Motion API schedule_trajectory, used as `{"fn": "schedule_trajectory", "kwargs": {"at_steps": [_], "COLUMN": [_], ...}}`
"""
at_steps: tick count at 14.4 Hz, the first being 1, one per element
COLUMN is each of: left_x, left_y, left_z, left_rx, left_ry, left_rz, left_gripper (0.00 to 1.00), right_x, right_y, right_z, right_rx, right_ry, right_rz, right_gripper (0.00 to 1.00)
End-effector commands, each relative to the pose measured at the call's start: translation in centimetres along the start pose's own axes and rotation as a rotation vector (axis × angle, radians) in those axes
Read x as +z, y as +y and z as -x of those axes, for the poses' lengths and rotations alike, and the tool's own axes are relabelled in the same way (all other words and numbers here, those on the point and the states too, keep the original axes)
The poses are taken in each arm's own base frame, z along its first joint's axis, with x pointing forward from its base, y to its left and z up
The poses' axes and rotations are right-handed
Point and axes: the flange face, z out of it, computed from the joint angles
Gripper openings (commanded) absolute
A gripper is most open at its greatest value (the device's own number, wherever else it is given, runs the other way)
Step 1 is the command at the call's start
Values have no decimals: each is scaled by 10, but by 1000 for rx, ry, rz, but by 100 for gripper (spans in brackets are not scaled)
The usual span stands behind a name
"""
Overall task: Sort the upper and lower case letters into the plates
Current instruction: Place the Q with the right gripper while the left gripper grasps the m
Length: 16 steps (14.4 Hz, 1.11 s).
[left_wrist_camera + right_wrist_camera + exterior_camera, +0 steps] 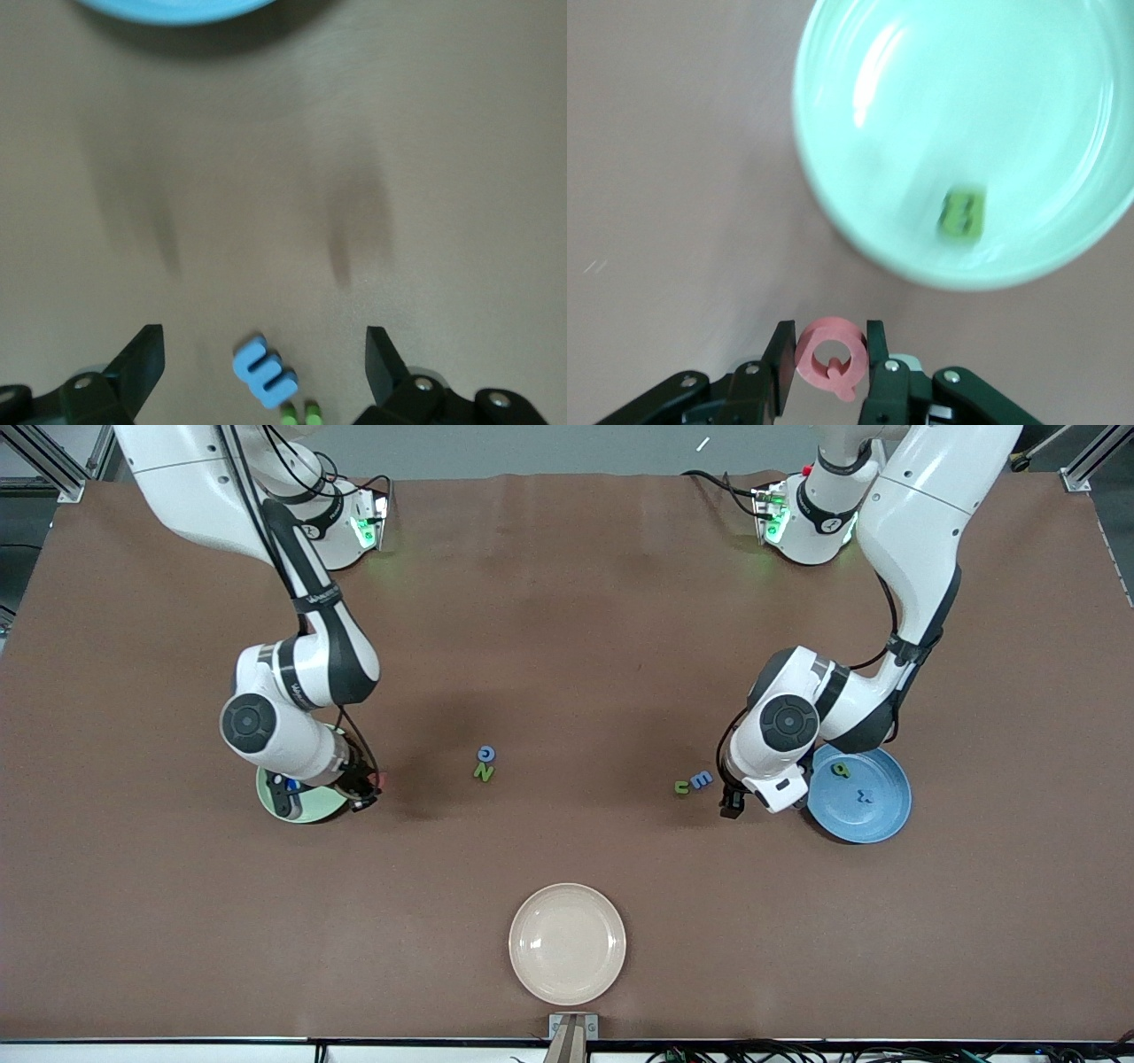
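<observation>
My right gripper [831, 354] is shut on the pink-red Q [831, 359] and hangs just off the rim of the pale green plate [966, 133], in which a green B [963, 212] lies. In the front view that gripper [368, 788] is beside the pale green plate [314, 806]. My left gripper [263, 345] is open and low over the blue m [264, 370], with the green u [299, 413] touching the m. The blue plate [873, 824] holds a green q [840, 771] and a blue x [864, 797]. A blue G [485, 754] and a green N [483, 772] lie mid-table.
A cream-beige plate [567, 943] sits near the table's front edge, nearer to the front camera than the G and N. The blue plate's rim [177, 11] shows in the left wrist view. Both arm bases stand along the table's back edge.
</observation>
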Motion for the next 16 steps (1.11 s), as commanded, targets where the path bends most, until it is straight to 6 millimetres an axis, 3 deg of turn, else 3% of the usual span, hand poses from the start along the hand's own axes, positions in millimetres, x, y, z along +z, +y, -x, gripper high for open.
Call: {"fn": "schedule_trajectory", "kwargs": {"at_steps": [1, 5, 9, 16], "left_x": [3, 8, 19, 24], "left_y": [10, 19, 19, 15], "left_z": [24, 27, 28, 37], "left_rx": [-155, -301, -352, -358], "left_ry": [-12, -31, -33, -27], "left_rz": [12, 23, 18, 17], "left_gripper": [100, 100, 99, 92], "right_x": [-2, 1, 17, 36], "right_y": [37, 62, 84, 99], "right_z": [-27, -52, -67, -68], "right_rx": [-52, -79, -81, -69], "right_ry": [2, 27, 42, 31], "right_rz": [-6, 27, 73, 105], "right_gripper": [0, 0, 0, 1]}}
